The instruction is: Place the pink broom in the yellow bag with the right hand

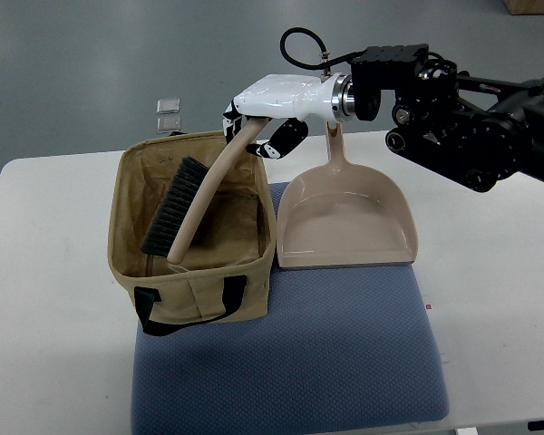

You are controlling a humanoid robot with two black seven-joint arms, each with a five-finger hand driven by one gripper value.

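Right hand (265,127) reaches in from the picture's right edge on a black arm with a white forearm shell, hovering above the far rim of the yellow bag (131,231). Fingers are curled around the upper end of the pink broom (204,195), gripping its handle near the tip. Broom hangs at a slant: handle runs down and to the left from the hand, curving over the bag's open mouth, with the dark bristle head (174,208) still hanging above it toward the left wall (the lower end of the handle hangs in the air near the bag's front rim). Bag is tan-yellow fabric, box-shaped, upright, open on top, with a black strap (159,313) on its near face. It stands on the left part of a blue-grey mat (326,353), which lies on a white table (45,299). Just beside the bag to the right sits a pink dustpan (344,222), flat on the mat's far edge, its handle pointing away toward the hand's wrist; bag and pan look to be touching or nearly so at the bag's right wall. Two small grey square items (169,113) lie on the floor beyond the table's far edge, behind the bag. Left arm does not show.
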